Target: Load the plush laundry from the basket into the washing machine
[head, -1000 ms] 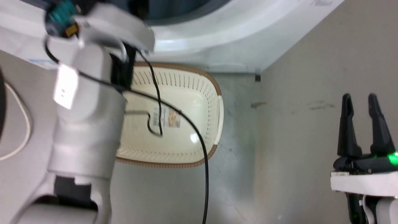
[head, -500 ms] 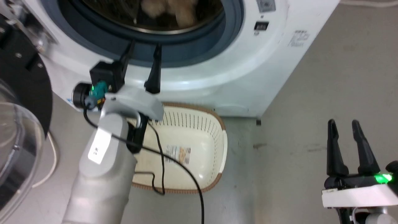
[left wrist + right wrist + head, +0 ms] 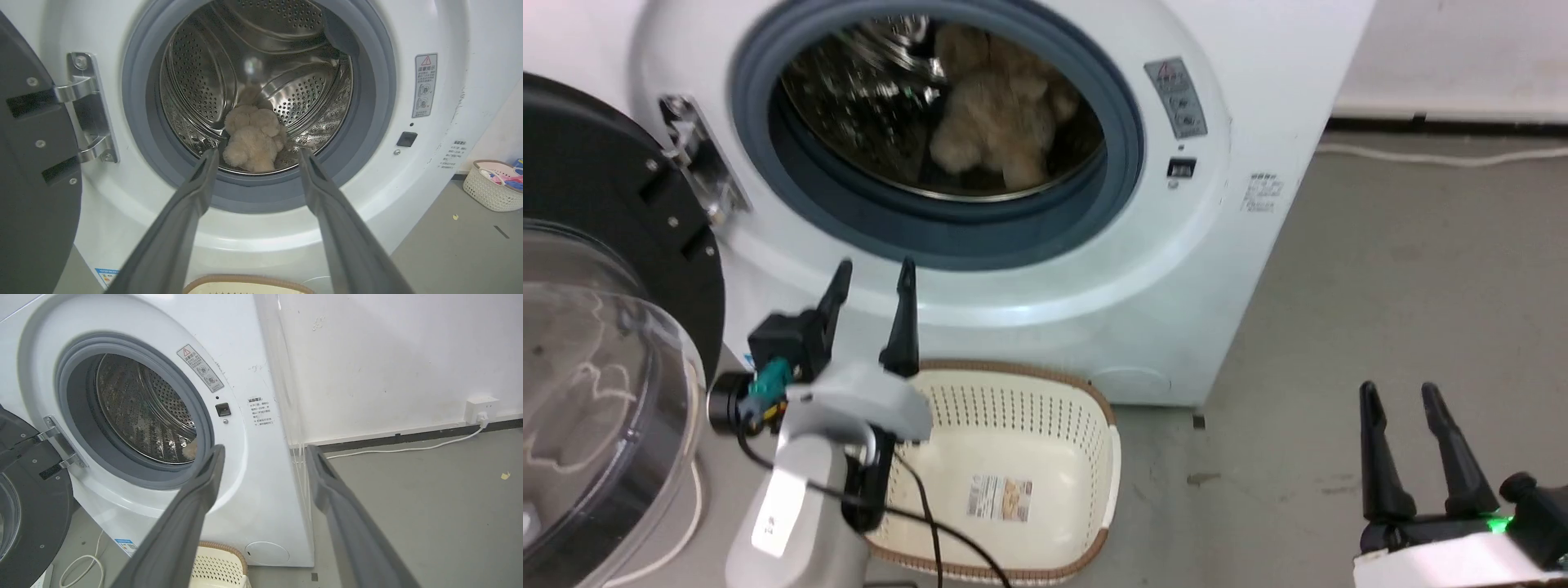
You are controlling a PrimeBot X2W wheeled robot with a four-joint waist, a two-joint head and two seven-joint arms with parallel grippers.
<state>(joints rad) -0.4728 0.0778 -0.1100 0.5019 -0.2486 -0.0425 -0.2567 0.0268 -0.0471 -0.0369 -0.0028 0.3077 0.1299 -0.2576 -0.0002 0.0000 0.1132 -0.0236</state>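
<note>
The beige plush laundry [image 3: 996, 122] lies inside the steel drum of the white washing machine [image 3: 1176, 269]; the left wrist view looks straight at the plush laundry [image 3: 253, 141]. The cream basket [image 3: 1086, 416] stands on the floor before the machine, holding just its label sticker. My left gripper [image 3: 872, 273] is open and empty, above the basket's far-left corner, fingers pointing at the door opening; in its own view the left gripper [image 3: 255, 157] frames the plush without touching. My right gripper [image 3: 1396, 396] is open and empty over the floor at lower right, and the right gripper [image 3: 265, 453] points at the machine's right edge.
The machine's black-framed door [image 3: 613, 245] with clear bubble window stands swung open at the left. A black cable [image 3: 931, 531] from my left arm hangs over the basket. A small woven basket [image 3: 492, 183] sits far right on the floor. A white cord [image 3: 408, 449] runs along the wall.
The head camera has tilted upward, bringing the drum and the plush into sight. My left gripper stays open in front of the door opening; the right gripper stays open.
</note>
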